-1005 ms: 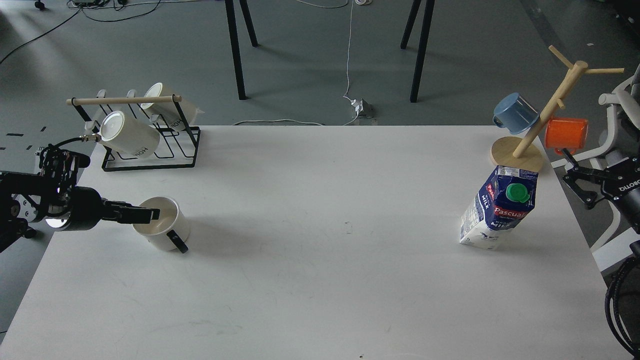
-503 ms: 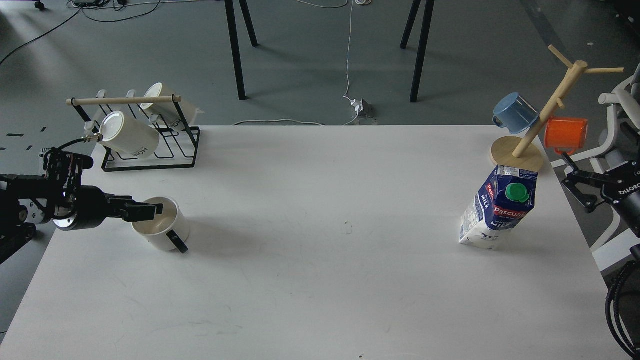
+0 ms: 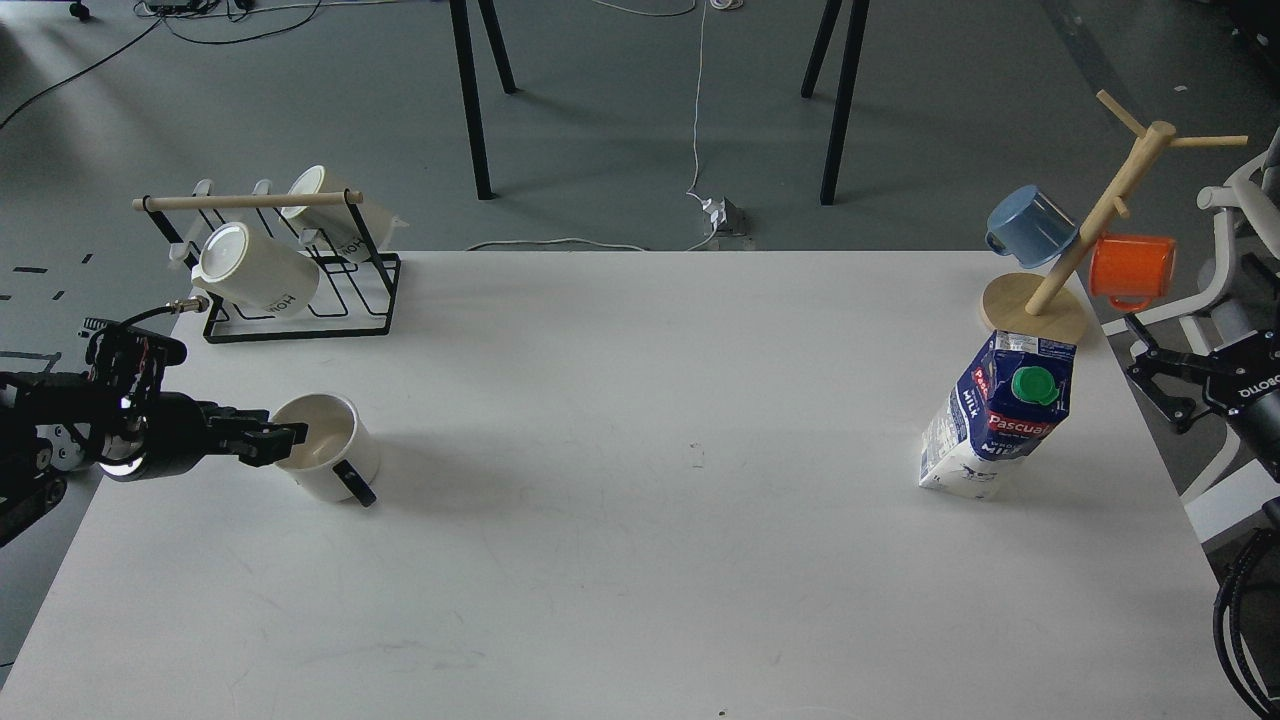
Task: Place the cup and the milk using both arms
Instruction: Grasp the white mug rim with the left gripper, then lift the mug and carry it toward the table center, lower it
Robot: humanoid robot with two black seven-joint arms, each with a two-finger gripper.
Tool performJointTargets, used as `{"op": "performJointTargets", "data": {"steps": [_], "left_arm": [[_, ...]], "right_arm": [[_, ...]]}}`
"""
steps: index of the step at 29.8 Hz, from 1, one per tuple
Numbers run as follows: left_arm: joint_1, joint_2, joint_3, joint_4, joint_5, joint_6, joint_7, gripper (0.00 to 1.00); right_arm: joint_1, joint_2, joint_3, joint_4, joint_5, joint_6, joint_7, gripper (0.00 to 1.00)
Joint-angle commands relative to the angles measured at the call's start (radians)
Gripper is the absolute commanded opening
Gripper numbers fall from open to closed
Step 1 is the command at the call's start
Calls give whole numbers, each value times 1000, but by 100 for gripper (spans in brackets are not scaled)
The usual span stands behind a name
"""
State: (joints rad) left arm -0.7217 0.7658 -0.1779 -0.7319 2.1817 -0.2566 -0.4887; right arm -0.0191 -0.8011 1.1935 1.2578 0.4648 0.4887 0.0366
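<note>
A wide bare stretch of the white table (image 3: 640, 420) is lying open between the cup (image 3: 325, 461) at left and the milk carton (image 3: 998, 416) at right. The black wire mug rack (image 3: 300, 290) is crowding the far-left corner, while the wooden mug tree (image 3: 1075, 235) is standing just behind the carton, blocking any approach from the far side.
</note>
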Motion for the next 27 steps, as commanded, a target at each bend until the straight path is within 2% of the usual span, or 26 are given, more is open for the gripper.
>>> {"op": "performJointTargets", "data": {"steps": [1, 5, 8, 16, 19, 23, 25, 27], "left_arm": [[-1, 0, 0, 0, 0, 13, 0, 33], [1, 0, 11, -1, 0, 17, 0, 11], [-1, 1, 31, -1, 0, 19, 0, 6], [-24, 4, 14, -40, 0, 45, 0, 3], [-94, 18, 18, -118, 0, 40, 0, 3], [-211, 21, 26, -155, 0, 30, 0, 3], [-243, -14, 25, -167, 0, 25, 0, 3], [-258, -113, 28, -170, 0, 5, 0, 3]], "right_arm": [[-2, 0, 0, 0, 0, 0, 0, 98], [-13, -1, 3, 2, 0, 0, 0, 98], [-16, -1, 5, 2, 0, 0, 0, 98], [-15, -1, 11, 2, 2, 0, 0, 98], [-15, -1, 14, -6, 2, 0, 0, 98], [-16, -1, 44, -34, 11, 0, 3, 98], [-16, -1, 46, -46, 12, 0, 11, 98], [-16, 0, 47, -66, 12, 0, 20, 98]]}}
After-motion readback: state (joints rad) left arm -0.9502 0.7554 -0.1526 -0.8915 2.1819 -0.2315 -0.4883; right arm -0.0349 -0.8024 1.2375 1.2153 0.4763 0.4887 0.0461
